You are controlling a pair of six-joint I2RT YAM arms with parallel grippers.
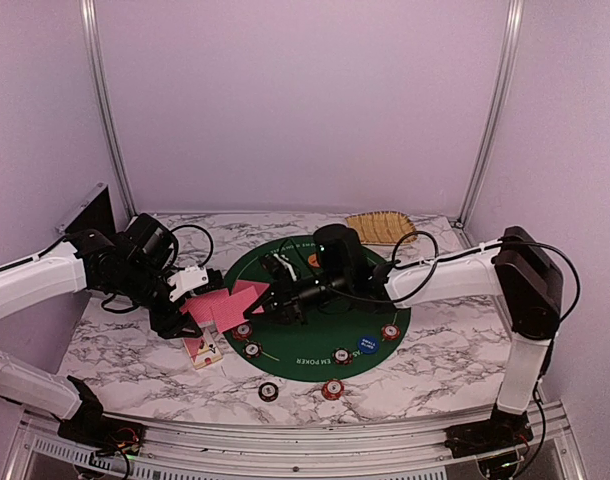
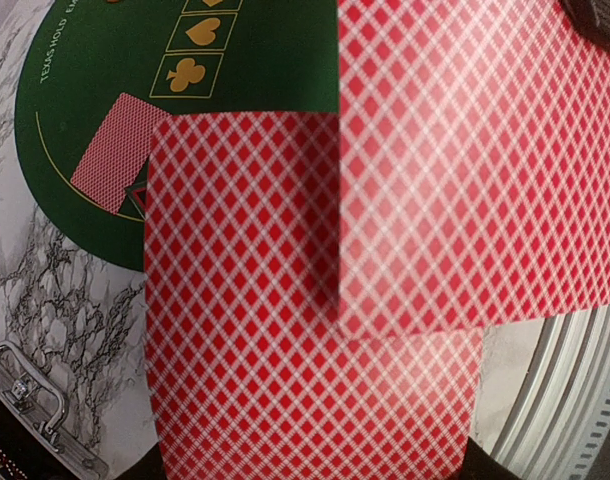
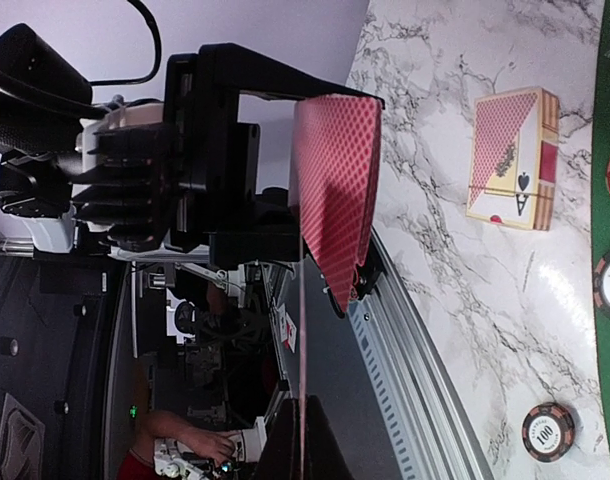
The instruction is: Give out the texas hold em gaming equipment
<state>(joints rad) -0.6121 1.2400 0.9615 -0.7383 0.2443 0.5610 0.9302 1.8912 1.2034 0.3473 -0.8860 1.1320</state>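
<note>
1. Thin, flat red-backed cards (image 1: 220,305), printed with a white diamond lattice, are clamped in the left jaws above the mat's left edge.
2. The right jaws are closed on a single card (image 2: 475,160), pinching its edge.
3. Round striped poker chips (image 1: 332,389) and a blue button (image 1: 366,344) lie along the near rim of the circular green felt mat (image 1: 247,268).
4. The marble tabletop (image 1: 135,350) is white with grey veins, and the walls are pale lilac.
</note>
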